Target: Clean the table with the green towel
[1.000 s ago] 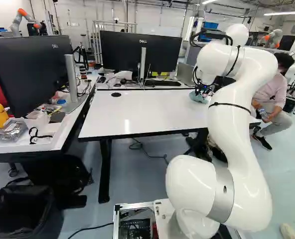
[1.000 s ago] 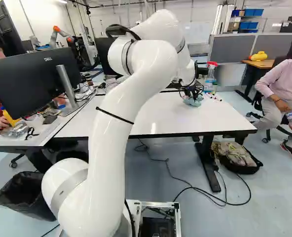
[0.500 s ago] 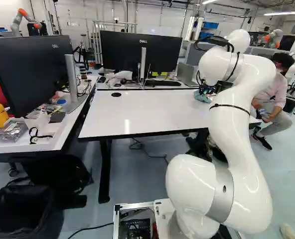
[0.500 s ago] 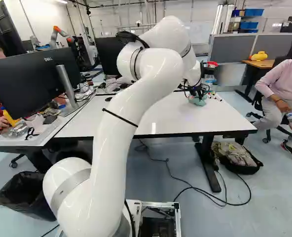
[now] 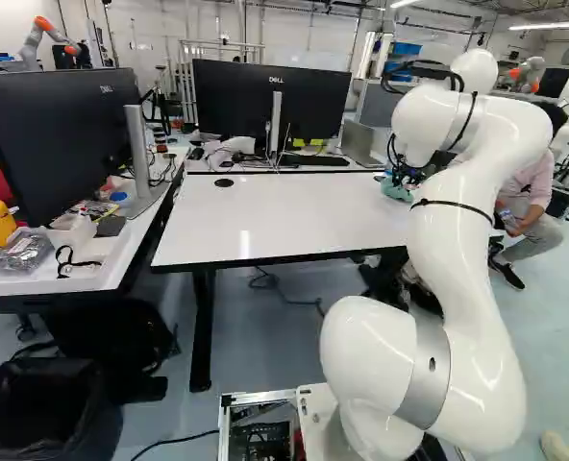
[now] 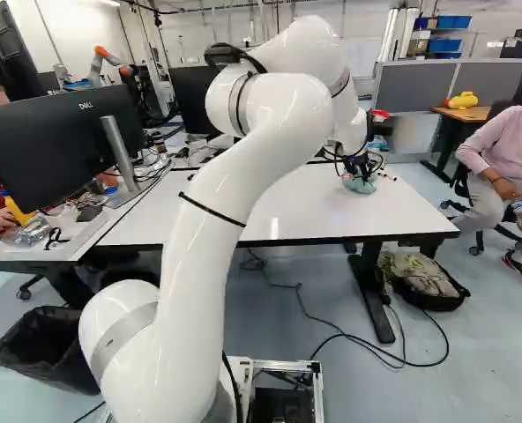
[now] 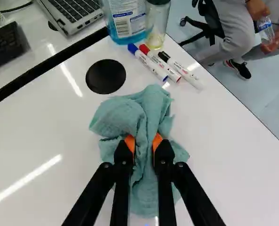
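"Towel (image 7: 153,103) first: where is it, and how does it lie?"

"Bunched between the two fingertips of the gripper (image 7: 144,147), down against the white table (image 7: 224,136) by the look of it, near the far right corner in the right base view. Its longer way runs roughly in line with the fingers, one crumpled end ahead of them, the other back beneath."

"So the hand has it?"

"Yes, pinched. An orange pad (image 7: 130,143) bears on each side of the gathered cloth (a fat fold, and probably a squashy one)."

"Then which way does the wipe go?"

"That's the crux, I'd say. Straight ahead of the cloth, close by, lie three markers (image 7: 151,65), with the spray bottle (image 7: 125,21) and a glass jar (image 7: 156,23) just beyond. The long stretch of tabletop runs off the other way, leftward in both base views."

"So sweep left, away from the markers?"

"My judgement, yes. Pushing ahead could roll them, perhaps over the nearby edge. Keep the cloth low and flat, and let the loose end trail."
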Robot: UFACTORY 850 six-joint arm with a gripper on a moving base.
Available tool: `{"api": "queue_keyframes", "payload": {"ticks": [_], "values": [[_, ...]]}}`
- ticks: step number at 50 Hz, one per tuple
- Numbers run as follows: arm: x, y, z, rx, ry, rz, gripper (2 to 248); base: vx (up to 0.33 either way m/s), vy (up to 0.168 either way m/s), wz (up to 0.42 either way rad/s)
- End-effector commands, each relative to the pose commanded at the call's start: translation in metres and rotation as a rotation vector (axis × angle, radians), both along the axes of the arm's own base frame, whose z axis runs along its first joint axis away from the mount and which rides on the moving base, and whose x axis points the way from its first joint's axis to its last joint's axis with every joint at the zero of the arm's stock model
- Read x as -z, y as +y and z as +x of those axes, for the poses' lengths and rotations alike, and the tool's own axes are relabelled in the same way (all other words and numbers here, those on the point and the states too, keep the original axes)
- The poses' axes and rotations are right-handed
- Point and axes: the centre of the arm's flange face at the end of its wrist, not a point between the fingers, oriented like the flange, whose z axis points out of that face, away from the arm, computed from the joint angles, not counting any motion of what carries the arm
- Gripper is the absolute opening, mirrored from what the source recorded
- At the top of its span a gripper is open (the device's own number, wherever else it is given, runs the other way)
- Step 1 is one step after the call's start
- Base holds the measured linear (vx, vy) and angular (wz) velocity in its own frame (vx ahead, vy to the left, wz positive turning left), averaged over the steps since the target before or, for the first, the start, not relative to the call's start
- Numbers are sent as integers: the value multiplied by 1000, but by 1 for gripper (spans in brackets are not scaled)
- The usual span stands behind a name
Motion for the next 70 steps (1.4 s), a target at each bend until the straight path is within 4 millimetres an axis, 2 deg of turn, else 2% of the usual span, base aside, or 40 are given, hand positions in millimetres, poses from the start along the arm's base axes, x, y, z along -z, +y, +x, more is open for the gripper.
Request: {"api": "queue_keyframes", "payload": {"ticks": [14, 26, 35, 51, 59, 70], "values": [[-3, 14, -19, -2, 24, 16, 59, 0, 0, 0], [-5, 34, -21, -23, 36, 24, 59, 0, 0, 0], [-5, 49, -16, -44, 40, 26, 59, 0, 0, 0], [-4, 68, 8, -83, 30, 18, 59, 0, 0, 0], [-5, 69, 8, -84, 28, 17, 59, 0, 0, 0], [-18, 70, 6, -84, 17, 10, 59, 0, 0, 0]]}}
